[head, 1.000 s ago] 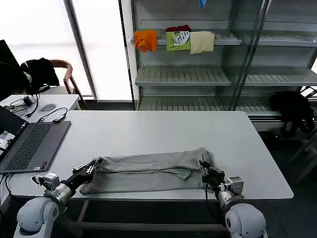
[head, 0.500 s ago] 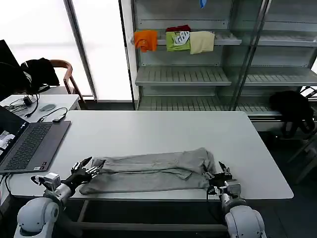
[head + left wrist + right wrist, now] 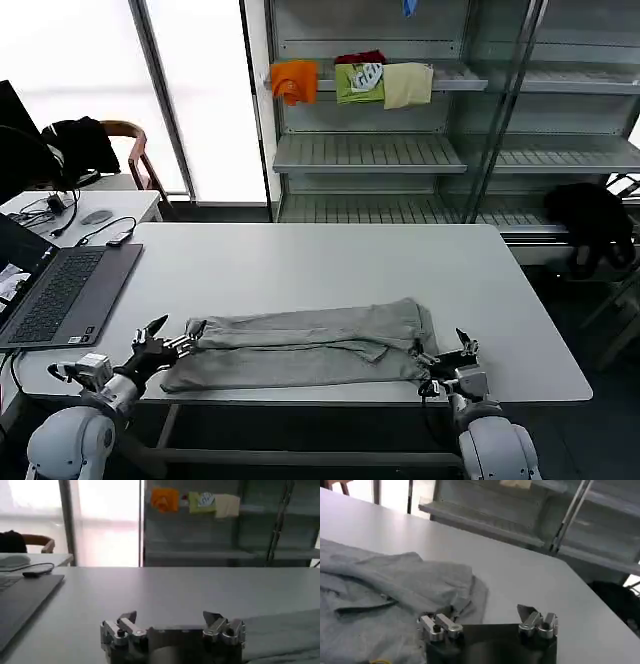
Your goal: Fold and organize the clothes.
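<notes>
Head view shows the grey shirt (image 3: 305,350) lying folded into a long band across the near part of the white table (image 3: 330,270); the left gripper (image 3: 160,340) sits just beside its left end, fingers spread and holding nothing; the right gripper (image 3: 452,352) sits just beside its right end, fingers likewise spread and empty; both arms reach low over the table's near edge, wrists roughly level with the tabletop. In the left wrist view the left gripper (image 3: 170,621) points across the bare table with the shirt (image 3: 285,632) off to one side; in the right wrist view one fingertip of the right gripper (image 3: 487,620) lies at the shirt's (image 3: 385,595) rumpled edge, the other over bare table. A laptop (image 3: 65,290) rests at the table's left.
</notes>
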